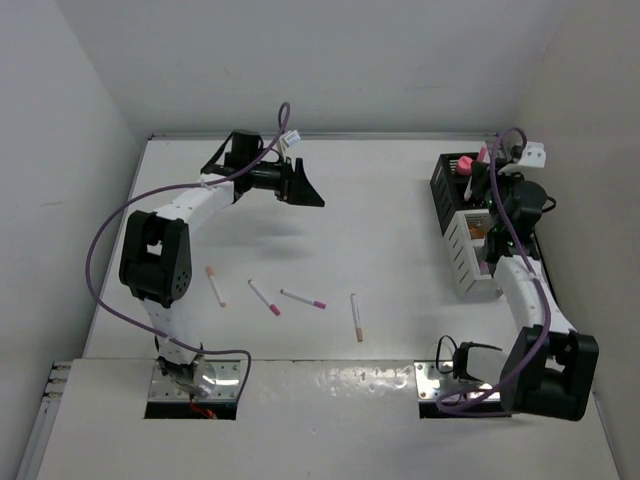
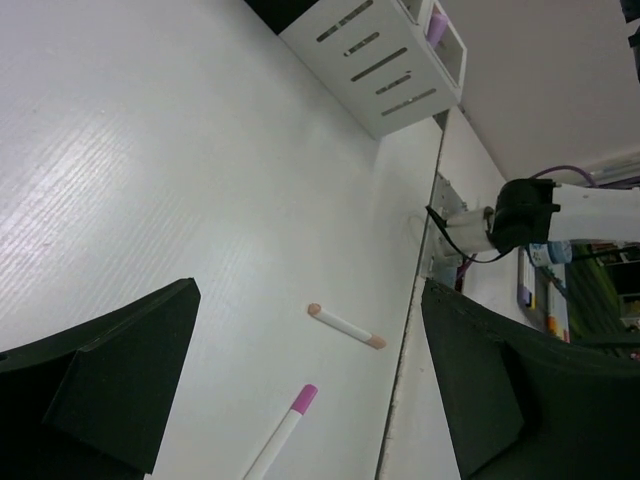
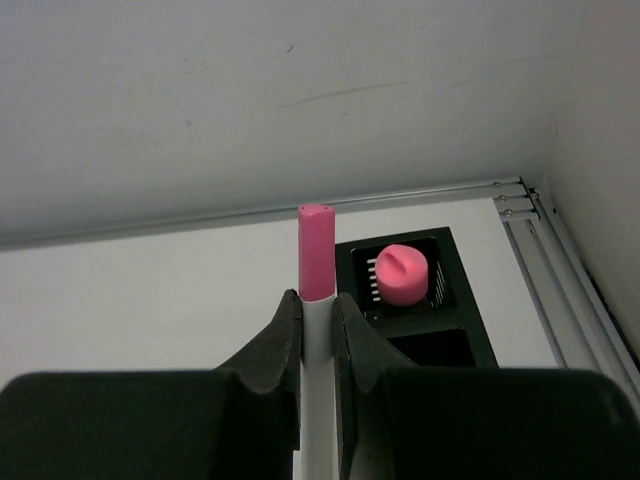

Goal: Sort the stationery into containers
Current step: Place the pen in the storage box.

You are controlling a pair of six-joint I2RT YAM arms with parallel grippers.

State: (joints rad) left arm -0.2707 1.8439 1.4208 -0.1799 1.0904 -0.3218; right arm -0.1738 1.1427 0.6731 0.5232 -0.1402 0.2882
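Our right claw (image 3: 318, 305) pinches a pen (image 3: 317, 245) upright, pink tip up — aimed, we judge, for the black holder (image 3: 455, 290) just beyond. Our left claw (image 1: 303, 186) gapes empty — four pens (image 1: 303, 298) lie on the tabletop (image 1: 380, 230).

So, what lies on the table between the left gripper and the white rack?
Nothing: the top view shows bare table between left gripper and white rack.
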